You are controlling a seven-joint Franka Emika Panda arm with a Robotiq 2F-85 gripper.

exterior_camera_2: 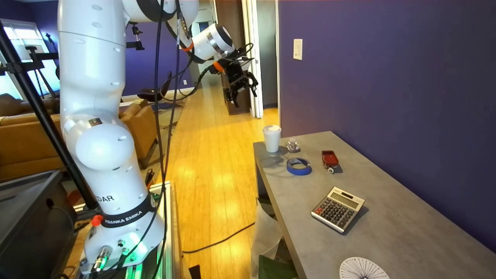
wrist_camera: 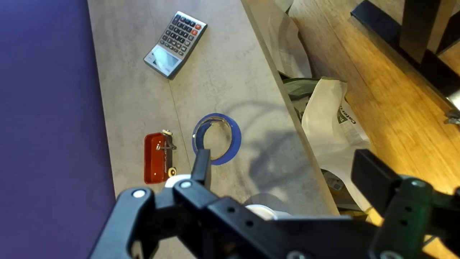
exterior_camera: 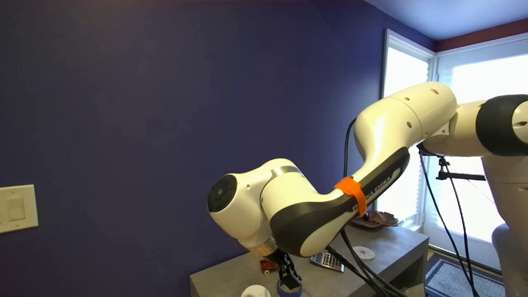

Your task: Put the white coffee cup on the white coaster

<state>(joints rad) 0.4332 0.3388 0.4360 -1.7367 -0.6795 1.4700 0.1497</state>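
The white coffee cup (exterior_camera_2: 272, 139) is a lidded cup standing upright at the far end of the grey desk (exterior_camera_2: 410, 232). Its top also shows in an exterior view (exterior_camera: 255, 291), and a sliver of it shows behind the gripper body in the wrist view (wrist_camera: 261, 210). The white coaster (exterior_camera_2: 362, 268), a flat round disc with dark radial lines, lies at the opposite end of the desk; it also shows in an exterior view (exterior_camera: 364, 253) and is out of the wrist view. My gripper (wrist_camera: 284, 156) (exterior_camera_2: 245, 99) is open and empty, above the desk and the cup.
A blue tape roll (exterior_camera_2: 298, 166), a small glass piece (exterior_camera_2: 293, 145), a red toy wagon (exterior_camera_2: 330, 159) and a calculator (exterior_camera_2: 338, 209) lie on the desk between cup and coaster. A purple wall (wrist_camera: 46, 126) borders one side. Bags (wrist_camera: 330, 126) sit below the open desk edge. A brown dish (exterior_camera: 377, 218) stands farther along.
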